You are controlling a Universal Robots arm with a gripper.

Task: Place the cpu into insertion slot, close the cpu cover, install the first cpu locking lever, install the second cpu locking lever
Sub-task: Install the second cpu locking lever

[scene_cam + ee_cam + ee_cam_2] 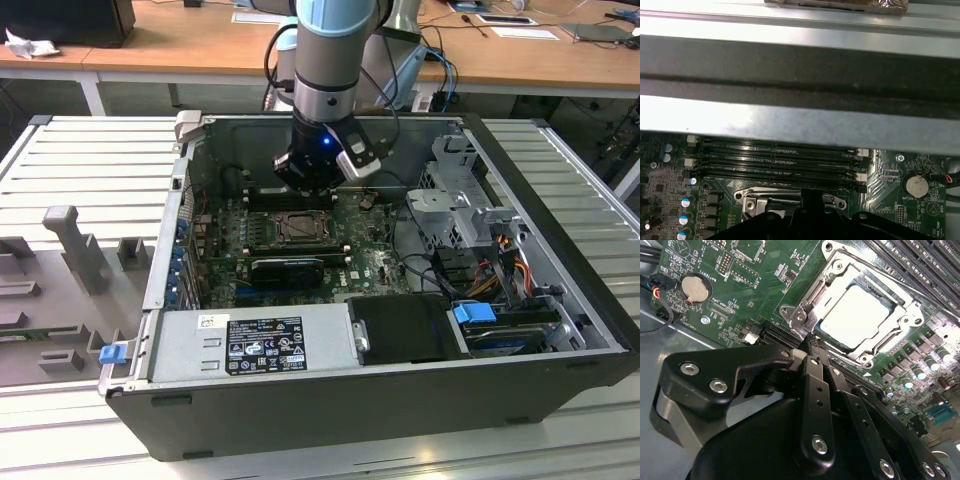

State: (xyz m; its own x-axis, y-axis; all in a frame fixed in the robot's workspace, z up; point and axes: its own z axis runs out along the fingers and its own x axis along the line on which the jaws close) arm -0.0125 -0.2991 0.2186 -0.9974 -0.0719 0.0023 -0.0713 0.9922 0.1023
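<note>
Silver-beige chip: you will find the cpu (854,312) lying flat in the insertion slot (860,305), its pale face showing through the window of the frame around it.

Cover: the cpu cover (827,287) appears lowered over the insertion slot, framing the chip on all sides; judge it closed, since its window sits level with the chip face.

Why seated so: the chip sits square to the insertion slot, which suggests placement is finished and the frame now bears on its edges.

Tool state: the gripper (810,340) has its fingers (816,371) drawn together into a narrow point with nothing between them.

Tool relative to slot: in the second wrist view the fingertips meet right at the metal rim of the insertion slot, at the corner nearest the lens, beside a thin bright bar that may be a locking lever; you cannot tell whether they touch it.

Overall position: in the exterior view the gripper (305,183) hangs over the far edge of the insertion slot (298,229), inside the open computer case (300,400).

Neighbouring parts: the long black memory slots (775,155) run just beyond the insertion slot; the round coin battery (695,287) lies well apart from it.
</note>
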